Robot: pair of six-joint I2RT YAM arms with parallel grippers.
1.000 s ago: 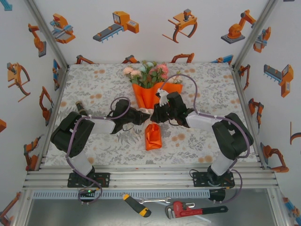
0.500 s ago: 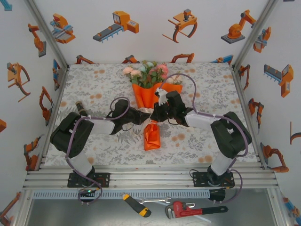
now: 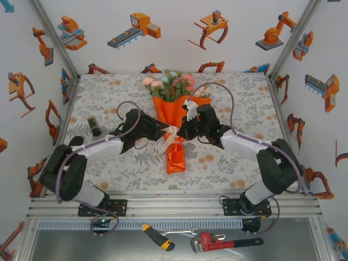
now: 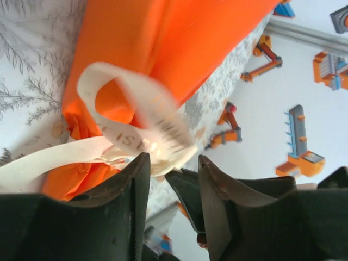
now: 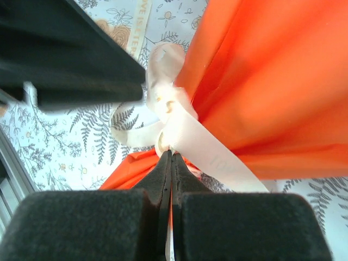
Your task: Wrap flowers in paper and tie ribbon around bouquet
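A table [image 3: 109, 98] covered with a grey leaf-printed cloth is enclosed by white walls on which orange robot stickers [image 3: 136, 28] are seen. Both arms are stretched inward from the near edge, so that they meet at the middle of the table.

The bouquet [image 3: 173, 117] is laid along the table's centre line, its blooms toward the far side and its tapered end toward the near side. The orange paper [image 3: 168, 111] is wrapped around the stems as a cone, pinched to a narrow waist, with a crumpled tail below it. The flowers [image 3: 171, 82], pink, peach and white with green leaves, are seen above the paper's far rim.

The cream ribbon [image 3: 169, 136] is passed around the waist of the cone. In the left wrist view the ribbon [image 4: 130, 109] is seen as a loop standing against the paper [image 4: 179, 49], with a strand trailing left.

The left gripper [image 3: 160, 130] is placed just left of the waist; its fingers are spread apart [image 4: 173, 163], the ribbon loop lying at their tips but not clamped. The right gripper [image 3: 182, 133] is placed just right of the waist; its fingers are pressed together [image 5: 169, 157] and the ribbon [image 5: 201, 144] is pinched at their tips beside the paper [image 5: 272, 81].

A small dark cylinder [image 3: 95, 126] is left lying near the table's left edge, well apart from the bouquet.
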